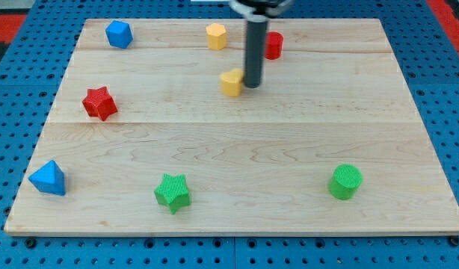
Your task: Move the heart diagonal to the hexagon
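A pale wooden desk point(237, 161) lies on a blue pegboard. There is no pincer to open or close, only a rod, and my tip point(253, 84) touches the right side of the yellow heart point(232, 82), which lies to the view's left of it in the upper middle. The yellow hexagon point(216, 36) sits above and slightly left of the heart, so I judge a sideways shove would make them diagonal; the red cylinder point(273, 45) stands just behind the rod.

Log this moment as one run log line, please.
tip: my tip touching right side of yellow heart block | target: yellow hexagon block up-left of heart | red block partly behind rod | phase: pushing
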Controlling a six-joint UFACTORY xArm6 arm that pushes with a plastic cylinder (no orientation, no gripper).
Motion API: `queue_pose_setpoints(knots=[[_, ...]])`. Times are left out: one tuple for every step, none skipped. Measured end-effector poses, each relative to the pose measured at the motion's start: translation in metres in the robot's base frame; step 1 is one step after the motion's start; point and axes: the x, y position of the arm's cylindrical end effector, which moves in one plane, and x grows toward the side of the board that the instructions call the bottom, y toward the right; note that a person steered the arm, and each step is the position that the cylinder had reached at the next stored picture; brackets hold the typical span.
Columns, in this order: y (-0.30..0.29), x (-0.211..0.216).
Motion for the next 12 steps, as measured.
queue_pose_setpoints(knots=[[-0.024, 0.002], [-0.014, 0.050], [-0.049, 0.041], [-0.051, 0.003], [-0.052, 0.014], [-0.033, 0.037], [0.007, 0.002], [0.009, -0.052], [-0.033, -0.064], [-0.047, -0.054], [-0.047, -0.034], [-0.031, -0.027]])
